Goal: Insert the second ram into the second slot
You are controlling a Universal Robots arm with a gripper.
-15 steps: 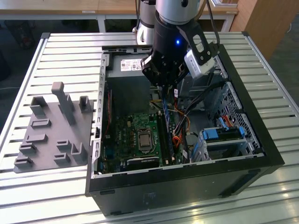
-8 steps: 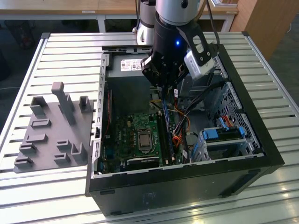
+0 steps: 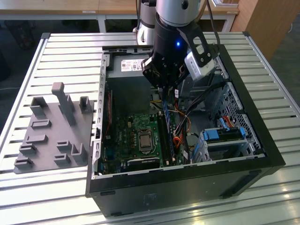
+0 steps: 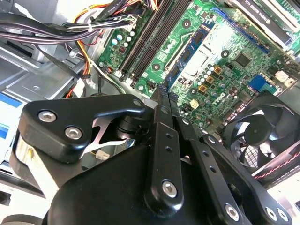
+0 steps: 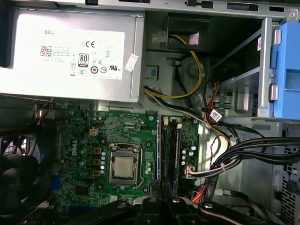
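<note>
Black-linked tool [image 4: 163, 93] arms sit closest in the second wrist view, fingers [image 4: 158, 119] pinched together, no gap showing. Below it, the thin blue circuit-board stick [image 3: 166, 119] seems to be held in the fingers, not yet in the long black memory slots [image 5: 165, 150] just beside the silver square processor socket [image 3: 144, 139]. Seating it well likely needs straight, even downward pressure, without tilt.

Slatted table [image 3: 61, 51] with computer case [image 3: 187, 187] and grey holder [image 3: 51, 133]

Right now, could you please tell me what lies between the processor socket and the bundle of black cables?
In the first wrist view, the memory slots run between the processor socket and the black cables, with small capacitors beside them.
</note>
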